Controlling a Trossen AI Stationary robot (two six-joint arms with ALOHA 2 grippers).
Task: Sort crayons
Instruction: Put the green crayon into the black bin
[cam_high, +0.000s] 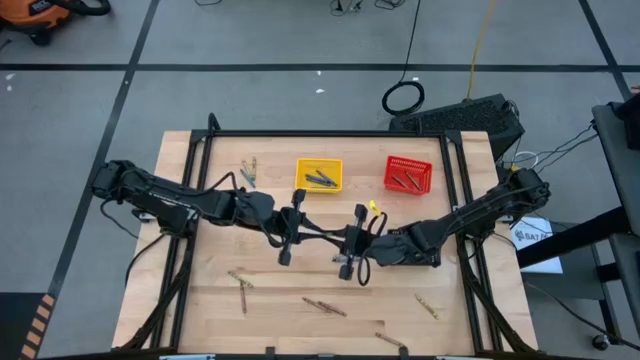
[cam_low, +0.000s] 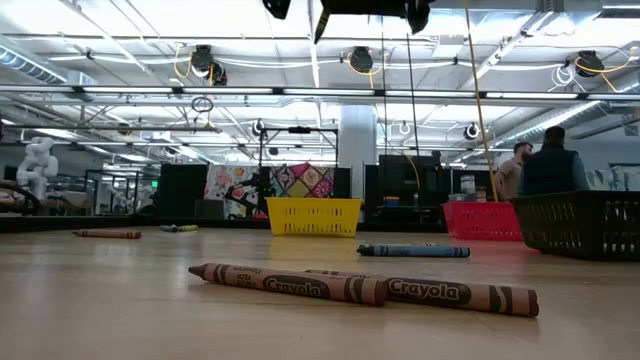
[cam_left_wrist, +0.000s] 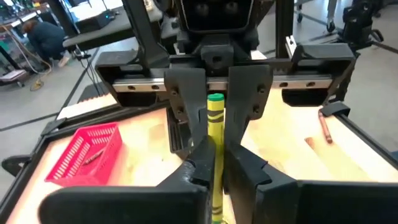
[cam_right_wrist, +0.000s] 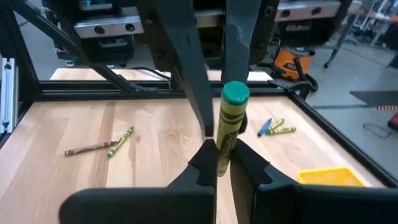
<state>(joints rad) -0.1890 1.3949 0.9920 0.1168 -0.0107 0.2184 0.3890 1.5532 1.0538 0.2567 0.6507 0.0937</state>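
A yellow-green crayon (cam_left_wrist: 215, 134) hangs in the air over the middle of the table, between my two grippers, which face each other. My right gripper (cam_right_wrist: 221, 163) comes from the table's right and is shut on it. My left gripper (cam_left_wrist: 216, 169) comes from the table's left, with a finger close on either side of the same crayon and a narrow dark gap beside one of them. In the high view the two grippers (cam_high: 312, 232) (cam_high: 336, 242) meet tip to tip. Other crayons (cam_high: 325, 307) lie loose on the table. My right gripper pinches the crayon's yellow wrapper (cam_right_wrist: 224, 144) between its two fingers. The fingers come level from the table's right and point across the upright crayon. The crayon is lifted clear, and its flat green end (cam_right_wrist: 236, 93) sticks up. My left gripper has the crayon's other stretch (cam_left_wrist: 216, 158) between its fingers, which point across it from the table's left. Whether a finger still touches it, I cannot tell.
A yellow basket (cam_high: 335, 184) holding a few crayons and a red basket (cam_high: 408, 174) stand at the far side. A black mesh basket (cam_low: 580, 225) shows in the low view. Loose crayons lie far left (cam_high: 248, 172) and near the front edge (cam_high: 240, 288) (cam_high: 427, 305).
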